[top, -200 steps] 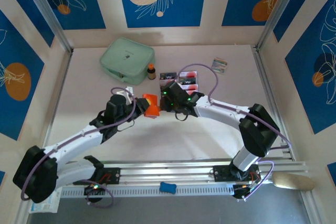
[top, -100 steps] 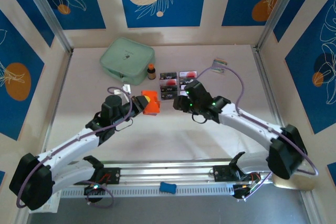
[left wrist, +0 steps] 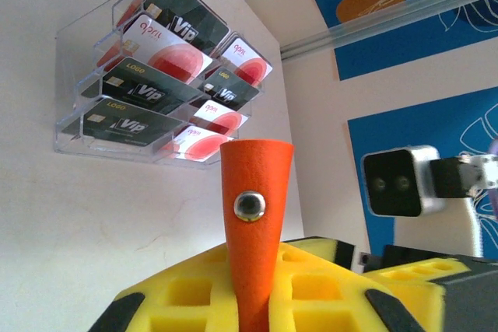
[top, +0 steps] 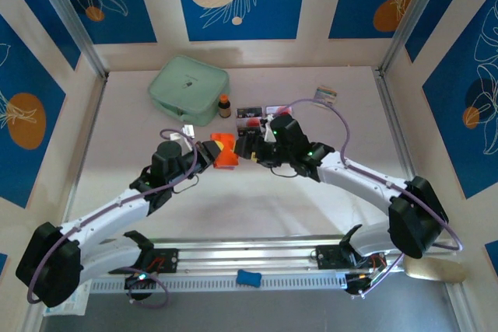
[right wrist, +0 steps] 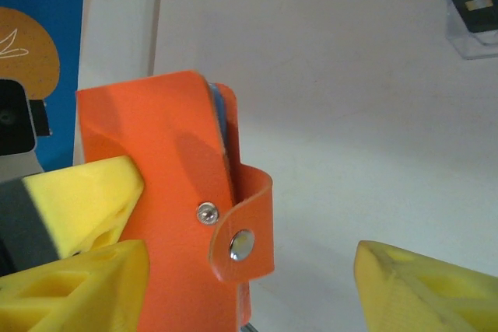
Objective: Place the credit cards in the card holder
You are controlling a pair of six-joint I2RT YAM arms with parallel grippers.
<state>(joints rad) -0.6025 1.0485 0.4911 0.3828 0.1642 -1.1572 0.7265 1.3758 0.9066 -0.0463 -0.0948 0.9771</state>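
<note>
The orange-red card holder [top: 226, 153] hangs well above the table with my left gripper [top: 212, 155] shut on it. In the left wrist view its snap strap [left wrist: 250, 204] stands up between the yellow pads [left wrist: 179, 285]. My right gripper [top: 249, 149] is right beside it, jaws open. In the right wrist view the card holder [right wrist: 156, 184] and its unsnapped strap [right wrist: 243, 243] sit by the left fingertip [right wrist: 78, 293], well clear of the other. The credit cards [left wrist: 148, 91], black and pale with red marks, stand in a clear tiered rack [top: 261, 114] just behind.
A mint-green zip pouch [top: 189, 87] lies at the back left, with a small brown bottle [top: 224, 105] beside it. A multicoloured packet [top: 325, 96] lies at the back right. A metal rail [top: 257, 254] with a blue piece [top: 249, 277] runs along the near edge.
My right gripper swung right, away from the card holder, then came back beside it, and its jaws have opened wider. The left gripper kept its hold and barely moved.
</note>
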